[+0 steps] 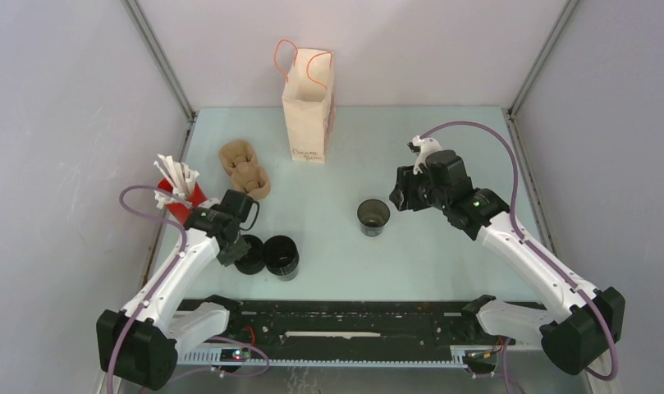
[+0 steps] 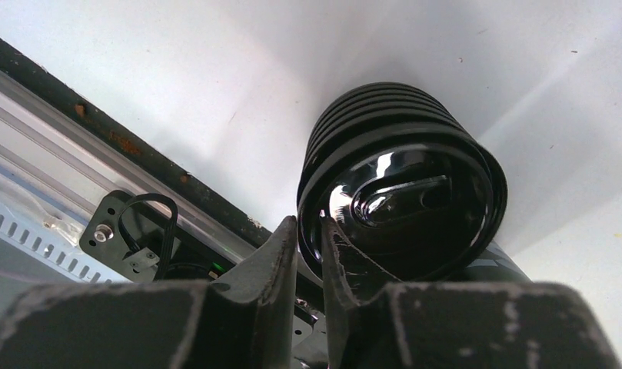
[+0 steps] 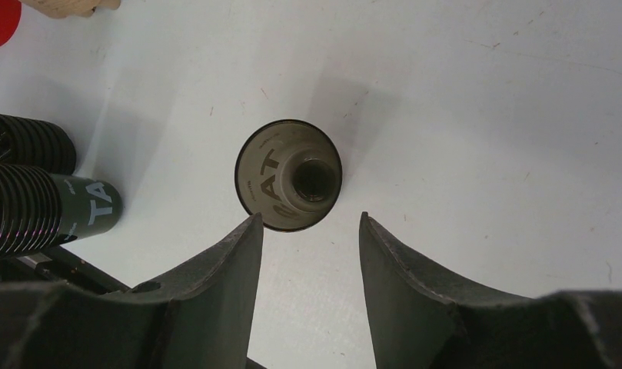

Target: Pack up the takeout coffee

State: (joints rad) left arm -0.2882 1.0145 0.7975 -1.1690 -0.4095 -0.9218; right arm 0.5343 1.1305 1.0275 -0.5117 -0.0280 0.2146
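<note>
A stack of black lids, a stack of dark takeout coffee cups and a single cup are on the table. The two stacks stand side by side near the front left (image 1: 250, 254) (image 1: 281, 256). My left gripper (image 1: 232, 249) is at the left one. In the left wrist view the jaws (image 2: 307, 224) are nearly closed, pinching the rim of its top lid (image 2: 404, 204). The single cup (image 1: 373, 217) stands alone at mid-table. In the right wrist view it shows end-on (image 3: 288, 175), just beyond my right gripper (image 3: 307, 217), which is open, empty and above the table (image 1: 396, 197).
A white paper bag with orange handles (image 1: 308, 107) stands upright at the back centre. The brown pulp cup carrier (image 1: 244, 170) lies at the back left. The red cup with white sticks (image 1: 178, 193) stands by the left wall. A black rail (image 1: 345, 324) runs along the near edge.
</note>
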